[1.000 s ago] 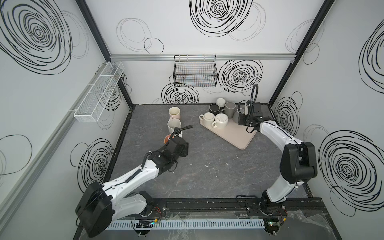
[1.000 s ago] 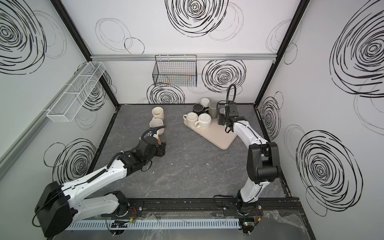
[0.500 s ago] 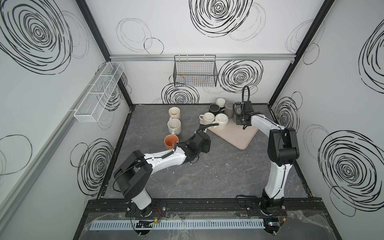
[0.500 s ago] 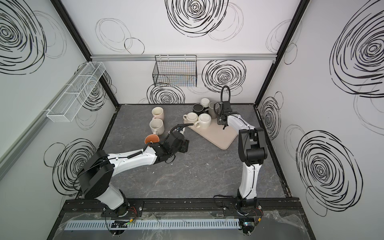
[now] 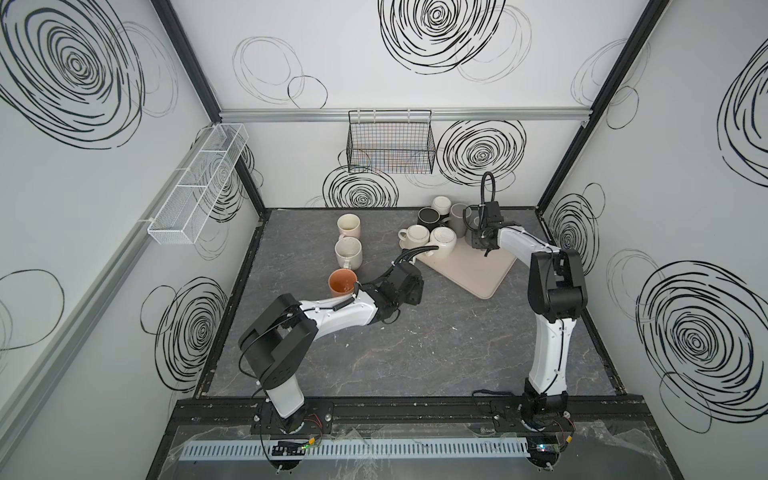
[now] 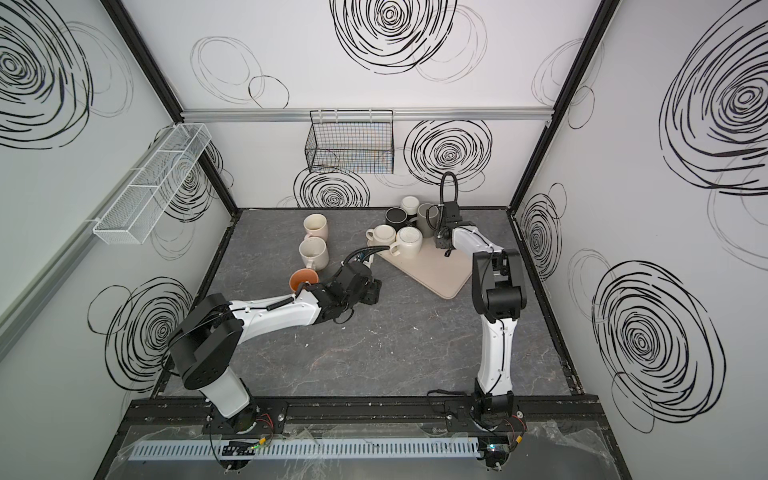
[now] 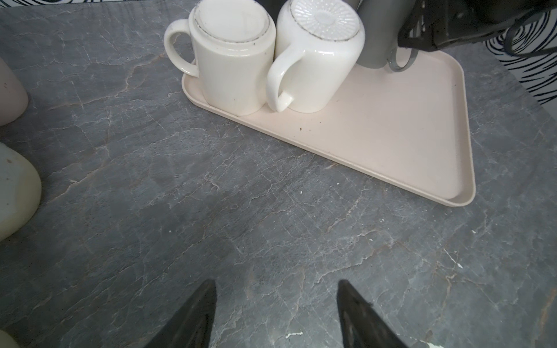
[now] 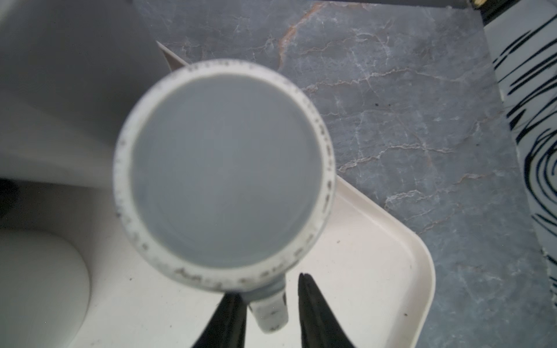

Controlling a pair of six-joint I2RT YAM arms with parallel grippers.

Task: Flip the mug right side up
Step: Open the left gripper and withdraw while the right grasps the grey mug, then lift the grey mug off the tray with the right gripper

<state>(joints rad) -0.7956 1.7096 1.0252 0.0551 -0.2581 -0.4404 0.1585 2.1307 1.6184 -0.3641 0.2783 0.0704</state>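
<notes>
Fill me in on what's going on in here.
The right hand is at the tray, its fingers straddling the handle of an upside-down grey mug, with a small gap showing on one side. The left hand is open and empty over the table beside the tray. Two white mugs also sit upside down on the tray.

swirl-marked white walls (image 5: 353,62) enclose a dark marbled floor (image 5: 415,353), wire basket (image 5: 390,145) at 12 o'clock, mesh rack (image 5: 199,183) at 10.

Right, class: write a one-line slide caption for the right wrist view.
Right gripper straddles the handle of an upside-down grey mug on the beige tray.
</notes>
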